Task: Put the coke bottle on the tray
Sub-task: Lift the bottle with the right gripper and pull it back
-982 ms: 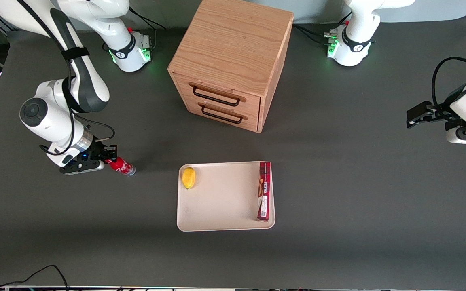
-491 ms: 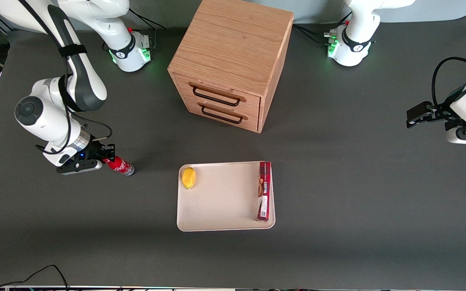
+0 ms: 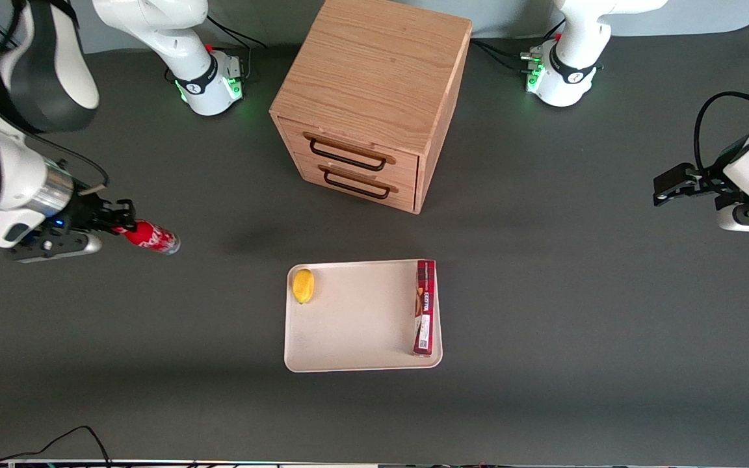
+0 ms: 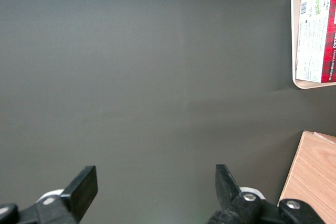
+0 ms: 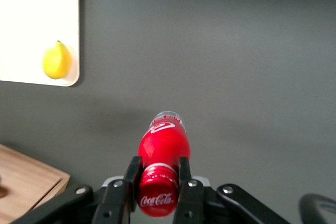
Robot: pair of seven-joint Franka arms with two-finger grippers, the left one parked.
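The small red coke bottle (image 3: 151,236) hangs in the air at the working arm's end of the table, upright with its clear base pointing down at the table. My gripper (image 3: 122,227) is shut on its red cap. In the right wrist view the cap end of the coke bottle (image 5: 162,153) sits clamped in the gripper (image 5: 156,179), a finger (image 5: 132,174) on each side. The cream-white tray (image 3: 355,325) lies flat near the table's middle, well apart from the bottle; one corner of the tray (image 5: 31,35) shows in the wrist view.
On the tray lie a yellow lemon (image 3: 303,285) and a long red box (image 3: 424,307) along one edge. A wooden drawer cabinet (image 3: 371,97) stands farther from the front camera than the tray, both drawers closed. Its corner (image 5: 26,187) shows in the wrist view.
My gripper has lifted the coke bottle off the table and raised it almost straight up. The tray, lemon and box have not moved.
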